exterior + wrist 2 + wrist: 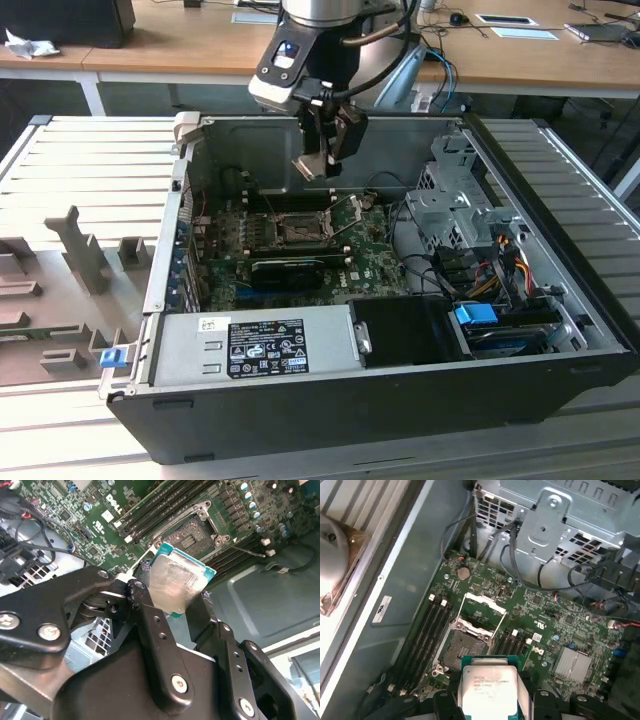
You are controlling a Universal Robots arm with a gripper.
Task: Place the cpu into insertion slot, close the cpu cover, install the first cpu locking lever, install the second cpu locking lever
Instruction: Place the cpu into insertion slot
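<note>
The pincer [325, 152] hangs over the open computer case [300, 412], which lies on its side on the grey slatted counter [90, 150]. It pinches the cpu [309, 165] between its two black fingers, one pressed against each of two opposite edges. In both wrist views the cpu [175, 582] [487, 687] is tilted, its silvery top facing the first wrist camera and its teal-green rim showing around the metal. It is in the air, clear of the green motherboard [555, 625], and in the second wrist view it sits just short of the insertion slot [192, 535]. The insertion slot [462, 647] lies bare, its dark centre uncovered, and in the first wrist view the cpu cover [484, 603] stands swung up at the far side of it, a silver frame with a square window. Rows of black memory slots [427, 630] run along both sides of the socket. In the exterior view the insertion slot [297, 230] lies below the pincer, with a long black card [290, 270] nearer the camera, a grey power supply [250, 345] along the case's front wall, and a metal drive cage [450, 195] to the exterior view's right.
</note>
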